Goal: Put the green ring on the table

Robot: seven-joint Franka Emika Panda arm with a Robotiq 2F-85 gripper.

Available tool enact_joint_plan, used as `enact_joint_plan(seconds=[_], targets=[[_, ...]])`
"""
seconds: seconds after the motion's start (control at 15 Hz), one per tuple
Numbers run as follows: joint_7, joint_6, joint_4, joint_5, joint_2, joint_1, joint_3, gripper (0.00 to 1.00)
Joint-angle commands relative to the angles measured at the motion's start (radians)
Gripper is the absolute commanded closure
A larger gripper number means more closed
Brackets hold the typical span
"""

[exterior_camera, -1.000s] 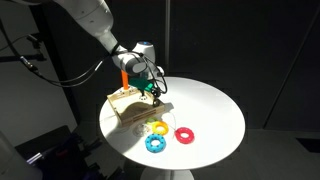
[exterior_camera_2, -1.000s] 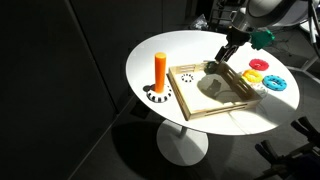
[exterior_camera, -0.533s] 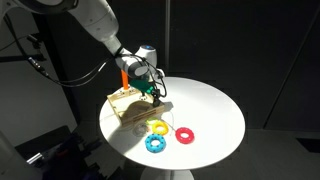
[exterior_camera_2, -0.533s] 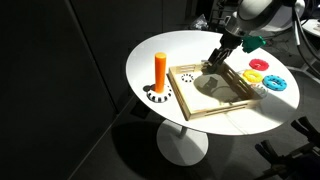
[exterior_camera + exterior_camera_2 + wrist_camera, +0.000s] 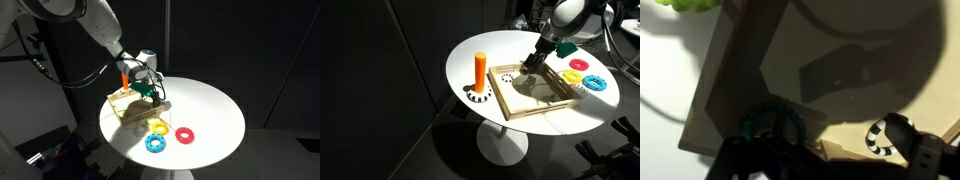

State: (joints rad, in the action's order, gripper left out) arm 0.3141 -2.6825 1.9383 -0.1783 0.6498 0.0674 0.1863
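Round white table (image 5: 470, 58), tan wooden tray (image 5: 725, 85), green ring (image 5: 775, 120) right at claw (image 5: 532, 65) tip, not grasped

The arm (image 5: 96, 26) bends over, fingers (image 5: 530, 65) pointing down.

— Colours on the white table (image 5: 470, 48)?
— An orange peg (image 5: 480, 68) on a black-and-white patterned base (image 5: 477, 97) near one edge, and a tan wooden tray (image 5: 534, 106) mid-table.
— The rings?
— A yellow ring (image 5: 158, 127), a red ring (image 5: 185, 134) and a blue ring (image 5: 155, 144) by the opposite edge. The green ring (image 5: 775, 107) looks dark green.
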Motion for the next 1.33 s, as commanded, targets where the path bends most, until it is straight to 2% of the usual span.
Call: enact_joint_plan(seconds=[0.0,0.47,1.07,1.13,1.2,1.27], targets=[[0.008,-0.033,-0.032,-0.003,0.034,0.022,0.031,0.0],[0.01,-0.081,-0.042,0.037,0.059,0.011,0.031,0.0],[0.001,-0.093,-0.044,0.127,0.056,-0.009,-0.009,0.0],[0.0,-0.095,-0.043,0.136,0.057,-0.009,-0.011,0.25],[-0.002,-0.097,-0.042,0.145,0.058,-0.011,-0.014,0.27],[-0.003,-0.098,-0.041,0.151,0.058,-0.011,-0.015,0.34]])
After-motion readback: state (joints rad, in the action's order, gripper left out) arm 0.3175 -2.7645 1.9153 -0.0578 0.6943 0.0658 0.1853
